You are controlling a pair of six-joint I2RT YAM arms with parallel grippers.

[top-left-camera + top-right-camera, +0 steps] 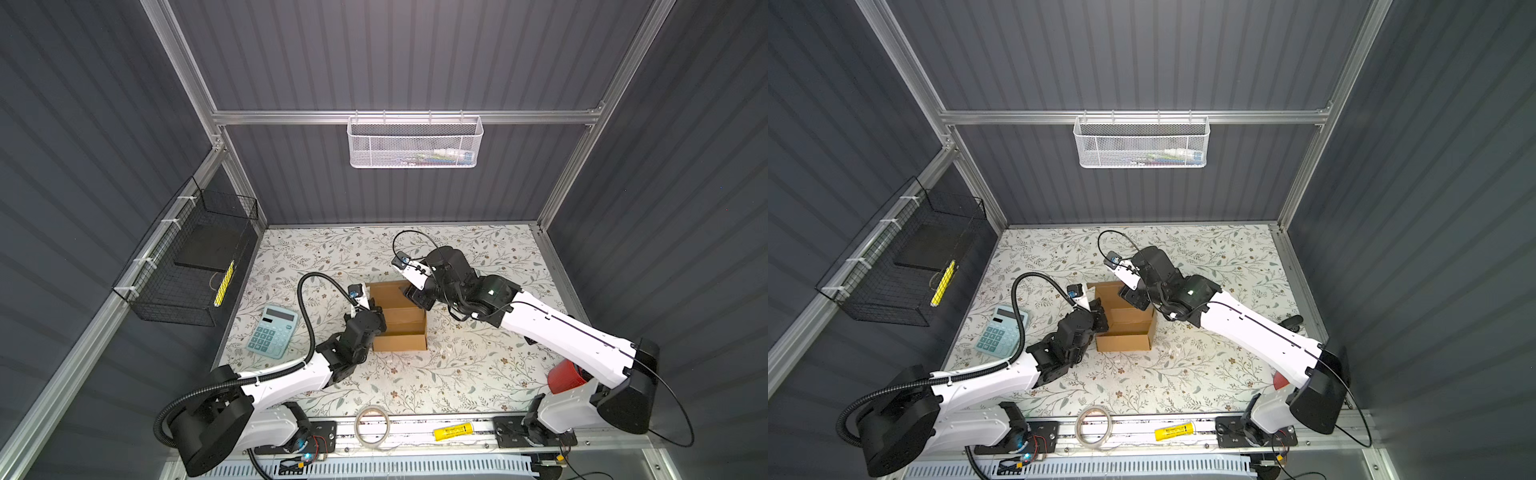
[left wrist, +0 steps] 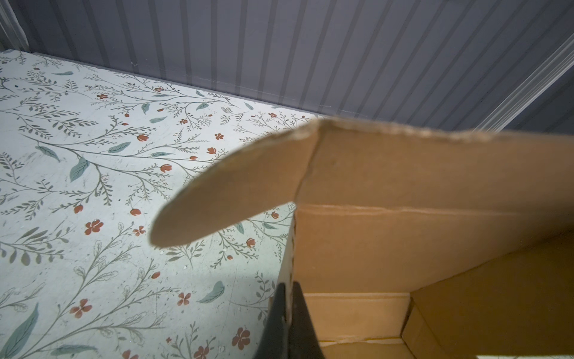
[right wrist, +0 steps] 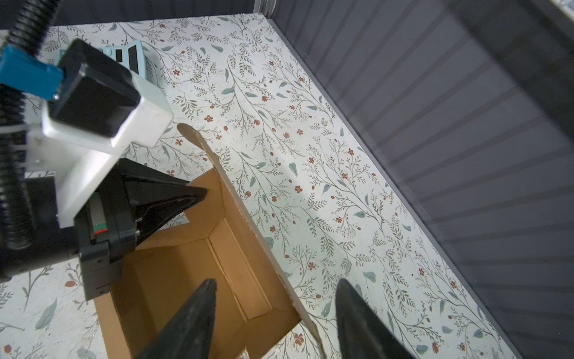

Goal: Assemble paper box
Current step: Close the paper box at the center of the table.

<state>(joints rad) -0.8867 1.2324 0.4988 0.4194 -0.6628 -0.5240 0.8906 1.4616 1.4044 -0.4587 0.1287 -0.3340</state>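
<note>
Though arms point(image 1: 561, 328) hide part of the paper box point(image 1: 401, 343), left end effector point(image 3: 198, 195) pinches its wall; right end effector point(image 3: 276, 283) gapes.

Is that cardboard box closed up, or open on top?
Open. Both top views look straight into the paper box, its walls raised; the right wrist view shows the lid flap standing up, not folded over.

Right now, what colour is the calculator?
Light blue; the calculator shows best in a top view.

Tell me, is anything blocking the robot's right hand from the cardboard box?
Nothing visible is. The open right hand is still short of the paper box, with the raised flap not yet between its fingers.
</note>
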